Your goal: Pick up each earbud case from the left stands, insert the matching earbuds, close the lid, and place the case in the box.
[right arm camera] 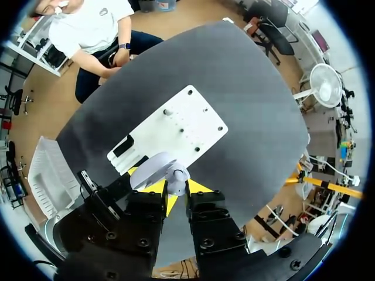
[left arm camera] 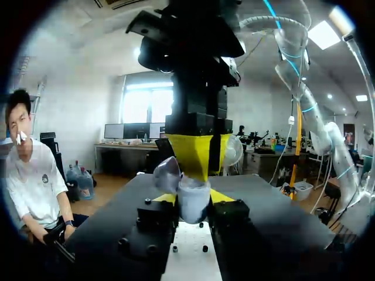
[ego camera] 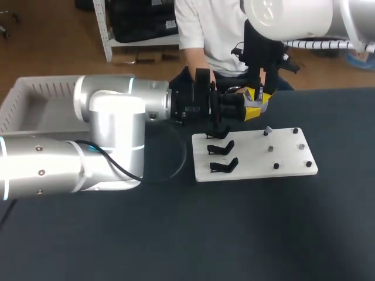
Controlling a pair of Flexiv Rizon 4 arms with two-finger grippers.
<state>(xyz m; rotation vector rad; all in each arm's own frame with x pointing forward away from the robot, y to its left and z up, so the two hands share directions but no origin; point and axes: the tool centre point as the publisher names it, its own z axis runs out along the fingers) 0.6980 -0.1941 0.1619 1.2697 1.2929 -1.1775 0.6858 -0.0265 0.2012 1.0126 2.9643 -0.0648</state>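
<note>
Step in hand: inserting the earbuds. The earbud case (left arm camera: pixel 193 206) is off its stand and held up above the table, with its lid (left arm camera: pixel 166 173) swung open to one side.
Left gripper (left arm camera: pixel 193 200): closed on the earbud case, with one yellow tip against each flank, so the body sits squarely between them and the opening faces up.
Right gripper (left arm camera: pixel 196 171): comes straight down over the open case, its yellow tips drawn together to a narrow wedge that touches or nearly touches the mouth. Whether an earbud is nipped between them is hidden.
Case seen from above: in the right wrist view it lies just ahead of that gripper's tips, with the pale lid tilted off beside it.
Board (ego camera: pixel 290 161): white, lying just under and in front of the two grippers. The three black stands (ego camera: pixel 221 147) on its left edge look bare, and one pale piece (probably an earbud) sits on a peg (ego camera: pixel 268 131).
Next move, as I judge it: seat the earbud with a short, straight push, then fetch the piece on the peg. The left grip must not shift.
After that: press the lid shut, then carry the case to the white slatted box (ego camera: pixel 23 102), well apart at the table's left — nothing of this is begun.
</note>
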